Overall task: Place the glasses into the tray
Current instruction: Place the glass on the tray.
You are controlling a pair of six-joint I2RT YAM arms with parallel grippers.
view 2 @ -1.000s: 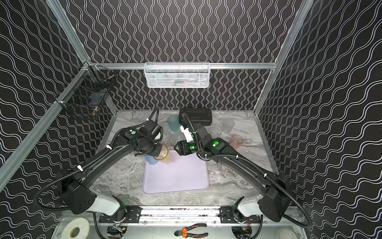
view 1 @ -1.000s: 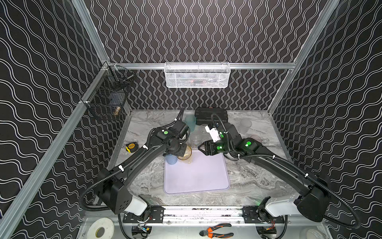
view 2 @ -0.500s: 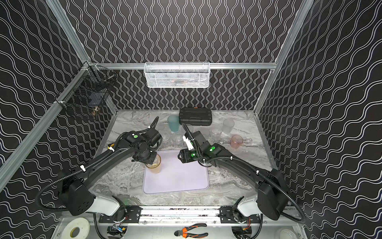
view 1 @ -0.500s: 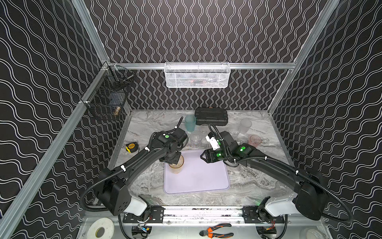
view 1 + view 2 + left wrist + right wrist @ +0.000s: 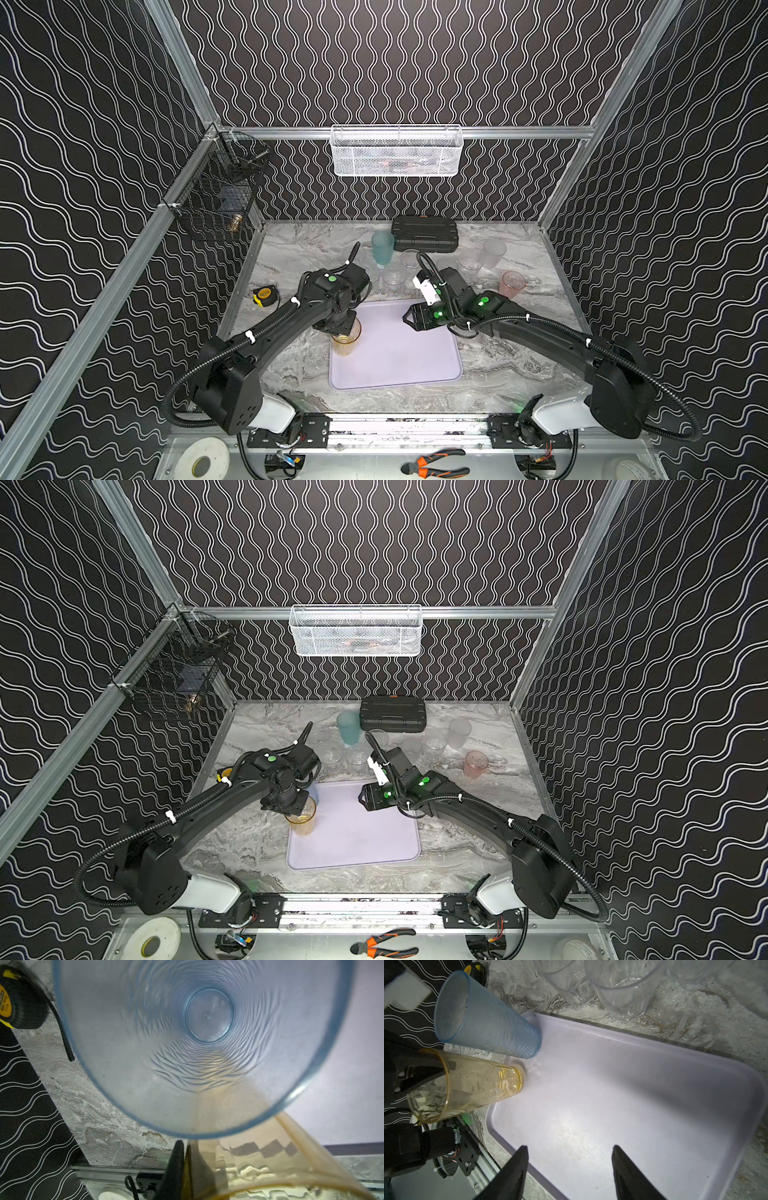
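At the left edge of the flat pale lilac tray (image 5: 415, 365) in a top view, the left gripper (image 5: 338, 331) pinches the wall of the translucent amber tumbler (image 5: 345, 345). Left wrist: a ribbed blue tumbler (image 5: 207, 1043) stands just beside. Right wrist: the right gripper (image 5: 569, 1148) gapes empty; seat the amber base inside the rim before releasing.

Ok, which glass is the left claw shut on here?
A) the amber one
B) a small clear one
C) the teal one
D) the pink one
A: the left claw pinches the rim of the amber glass at the edge of the tray.
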